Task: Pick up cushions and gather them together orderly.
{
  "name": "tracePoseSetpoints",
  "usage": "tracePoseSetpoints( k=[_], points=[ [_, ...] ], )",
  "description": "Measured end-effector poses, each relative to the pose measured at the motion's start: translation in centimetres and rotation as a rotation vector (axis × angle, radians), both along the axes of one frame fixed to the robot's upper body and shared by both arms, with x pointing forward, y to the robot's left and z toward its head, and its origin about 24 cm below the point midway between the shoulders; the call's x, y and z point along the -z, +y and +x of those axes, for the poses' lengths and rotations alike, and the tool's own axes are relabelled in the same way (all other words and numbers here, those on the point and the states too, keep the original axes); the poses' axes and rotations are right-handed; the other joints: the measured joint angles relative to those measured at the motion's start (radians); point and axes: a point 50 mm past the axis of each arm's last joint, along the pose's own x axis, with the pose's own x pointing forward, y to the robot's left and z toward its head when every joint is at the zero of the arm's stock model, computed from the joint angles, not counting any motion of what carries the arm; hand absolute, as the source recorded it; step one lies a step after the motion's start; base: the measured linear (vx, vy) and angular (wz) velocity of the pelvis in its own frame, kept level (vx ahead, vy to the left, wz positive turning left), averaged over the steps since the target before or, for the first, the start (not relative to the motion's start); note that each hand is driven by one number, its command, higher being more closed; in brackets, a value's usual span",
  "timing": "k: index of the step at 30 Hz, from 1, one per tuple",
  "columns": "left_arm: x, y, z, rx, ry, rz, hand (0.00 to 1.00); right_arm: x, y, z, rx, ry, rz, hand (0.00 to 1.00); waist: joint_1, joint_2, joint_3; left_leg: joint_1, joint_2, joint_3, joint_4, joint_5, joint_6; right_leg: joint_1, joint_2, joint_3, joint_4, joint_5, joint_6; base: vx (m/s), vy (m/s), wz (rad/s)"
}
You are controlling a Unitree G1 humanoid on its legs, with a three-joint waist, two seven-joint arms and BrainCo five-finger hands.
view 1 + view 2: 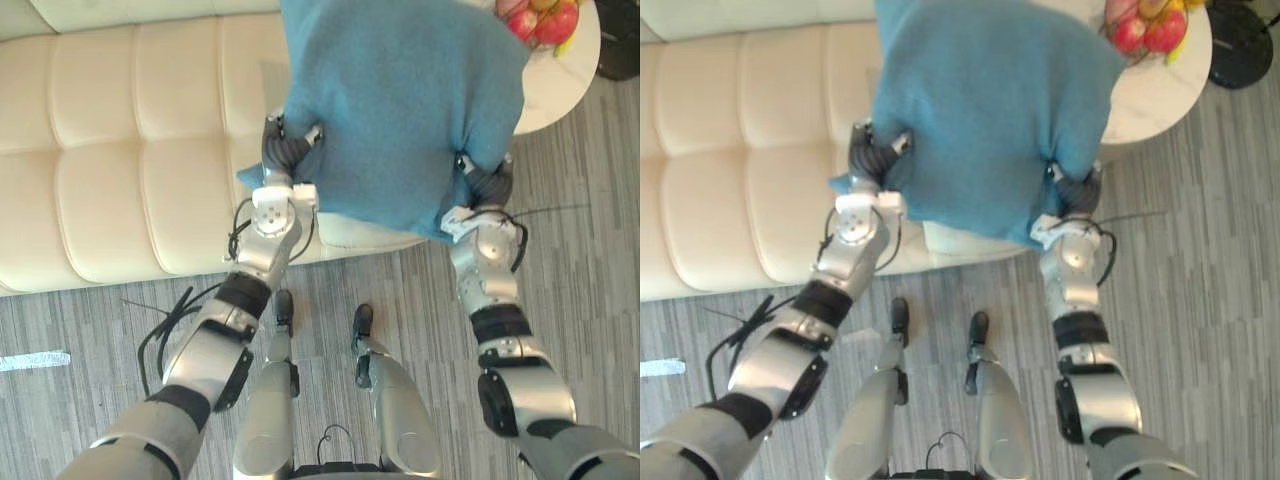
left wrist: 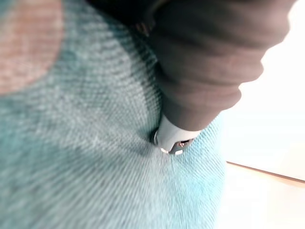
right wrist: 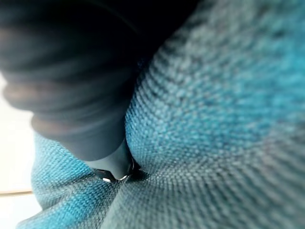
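The blue cushion [image 1: 400, 110] hangs in the air over the cream sofa [image 1: 120, 150], held up between both hands, with its far corner in front of the round white counter [image 1: 565, 70] and its fruit [image 1: 545, 18]. It looks light and soft. The woven cover puckers wherever it is pressed, so it should sag and swing rather than slip. The best hold is probably low on the two side edges, where the stuffing bunches. The left hand [image 1: 288, 152] is clamped on the cushion's left edge, a silver tip dug into the fabric. The right hand [image 1: 485, 182] pinches the lower right corner the same way. Both forearms reach up and forward, converging, wrists bent inward toward the cushion.
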Motion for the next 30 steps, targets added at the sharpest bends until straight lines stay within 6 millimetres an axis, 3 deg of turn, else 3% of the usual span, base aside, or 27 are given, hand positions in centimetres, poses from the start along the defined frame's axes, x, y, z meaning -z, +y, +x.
tracePoseSetpoints(
  k=[4,6,10,12,16,18,20,23,24,25,28,30],
  points=[
    [3.1,0.2,-2.6,0.032,0.039,-0.031,1.0,1.7,0.6,-3.1,-0.005,-0.014,0.003,1.0,0.0,0.007,-0.008,0.074,-0.001,-0.02,0.0,-0.025,0.003,0.078,-0.001,-0.018,0.011,-0.036,-0.003,0.09,-0.053,0.15],
    [5.1,0.2,-4.2,0.045,0.075,-0.042,1.0,2.5,0.7,-4.3,-0.01,-0.001,-0.027,1.0,0.0,0.012,-0.058,0.074,-0.001,-0.022,0.0,-0.034,0.004,0.081,-0.001,-0.021,0.012,-0.046,-0.001,0.09,-0.036,0.08],
    [7.6,1.0,-6.9,0.046,0.133,-0.084,1.0,3.5,1.4,-6.3,-0.037,0.014,-0.075,1.0,0.003,0.02,-0.08,0.145,-0.009,-0.039,0.0,-0.036,0.002,0.17,-0.005,-0.043,0.008,-0.072,-0.002,0.1,-0.043,0.21],
    [9.1,1.5,-8.5,0.037,0.182,-0.117,1.0,4.4,2.0,-7.4,-0.063,0.038,-0.08,1.0,0.005,0.034,-0.136,0.15,-0.014,-0.055,0.0,-0.046,0.003,0.196,-0.005,-0.072,-0.004,-0.08,-0.001,0.06,-0.013,0.37],
    [11.4,2.4,-11.4,0.005,0.258,-0.175,1.0,5.5,3.1,-8.3,-0.12,0.069,-0.108,1.0,0.024,0.056,-0.195,0.175,-0.026,-0.094,0.027,-0.068,0.002,0.259,-0.012,-0.113,-0.003,-0.103,0.003,0.05,-0.026,0.37],
    [12.1,2.7,-11.9,-0.006,0.284,-0.184,1.0,5.6,3.7,-8.3,-0.145,0.072,-0.127,1.0,0.043,0.064,-0.202,0.133,-0.033,-0.115,0.13,-0.133,0.0,0.294,-0.02,-0.149,-0.001,-0.108,0.003,-0.06,0.005,0.55],
    [12.5,2.7,-12.2,-0.009,0.306,-0.206,1.0,5.6,3.9,-8.3,-0.151,0.072,-0.133,1.0,0.052,0.075,-0.212,0.108,-0.001,-0.006,0.181,-0.192,0.031,0.327,-0.023,-0.199,-0.018,-0.104,0.001,-0.08,0.036,0.71],
    [12.5,2.4,-12.3,-0.007,0.313,-0.236,1.0,5.2,3.8,-8.0,-0.149,0.056,-0.141,1.0,0.056,0.083,-0.236,0.037,0.101,0.247,0.346,-0.27,0.117,0.356,-0.055,-0.284,-0.061,-0.085,0.004,-0.05,0.112,0.67],
    [12.6,2.3,-12.3,-0.006,0.317,-0.242,1.0,5.1,3.7,-8.0,-0.149,0.053,-0.144,1.0,0.051,0.096,-0.254,0.034,0.126,0.313,0.355,-0.269,0.12,0.357,-0.055,-0.298,-0.063,-0.08,0.014,0.04,0.149,0.66],
    [12.7,2.2,-12.4,-0.001,0.323,-0.253,1.0,5.1,3.7,-8.0,-0.144,0.053,-0.147,1.0,0.038,0.107,-0.284,0.028,0.133,0.368,0.322,-0.215,0.108,0.359,-0.063,-0.325,-0.07,-0.071,0.035,0.07,0.177,0.72],
    [12.7,2.0,-12.4,0.006,0.323,-0.272,1.0,4.7,3.8,-7.7,-0.13,0.038,-0.164,1.0,0.025,0.084,-0.315,0.027,0.053,0.355,0.26,-0.181,0.119,0.355,-0.119,-0.345,-0.089,-0.051,0.07,0.13,0.238,0.53],
    [13.5,1.8,-12.5,0.013,0.364,-0.274,1.0,4.9,3.7,-7.4,-0.126,0.049,-0.181,1.0,0.024,0.079,-0.316,0.034,-0.001,0.335,0.282,-0.223,0.151,0.331,-0.197,-0.329,0.047,-0.056,0.087,0.08,0.216,0.49]
  ],
)
